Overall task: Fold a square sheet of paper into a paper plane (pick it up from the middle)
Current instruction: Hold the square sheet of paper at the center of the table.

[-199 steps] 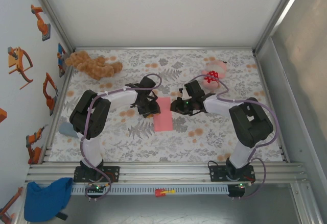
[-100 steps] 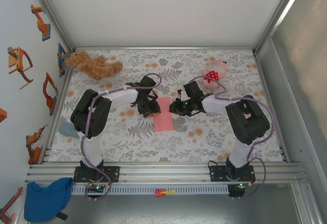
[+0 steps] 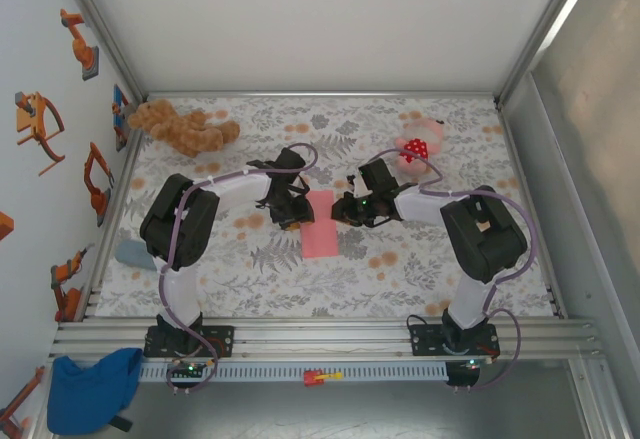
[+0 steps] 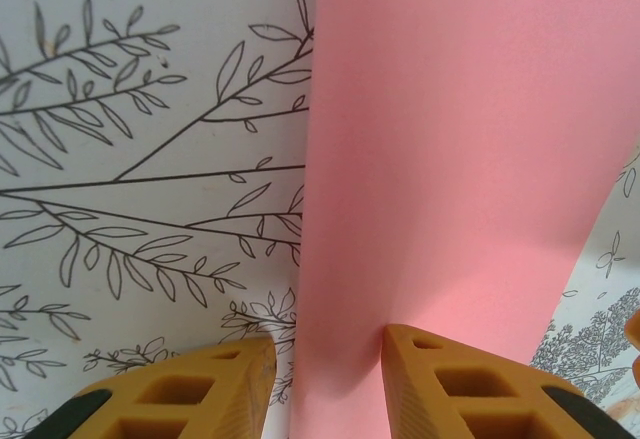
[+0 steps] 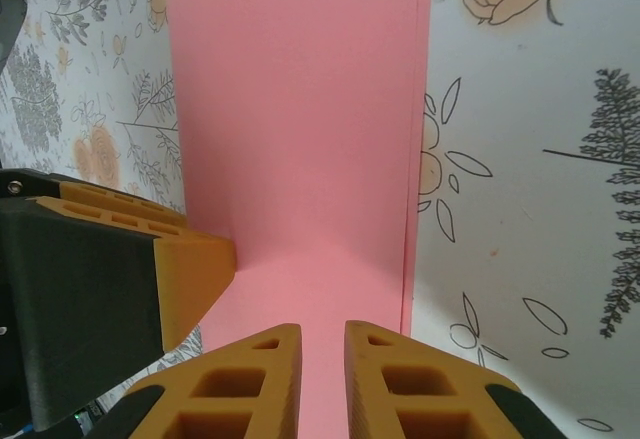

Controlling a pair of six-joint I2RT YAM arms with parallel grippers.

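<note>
Pink paper [image 5: 300, 119] (doubled along its right edge) lies beneath barely parted jaws.

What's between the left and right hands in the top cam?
The square sheet of paper, folded to a narrow strip, lies between the left hand and the right hand in the top view.

You see a brown teddy bear [image 3: 180, 129] lying at the far left corner of the flowery table [image 3: 330, 284]. A pink plush toy [image 3: 418, 144] with a red, white-dotted patch lies far right. A small light-blue thing [image 3: 130, 252] sits at the table's left edge. A blue cloth [image 3: 90, 389] lies off the table, near left. Orange stickers [image 3: 40, 124] dot the left wall.
</note>
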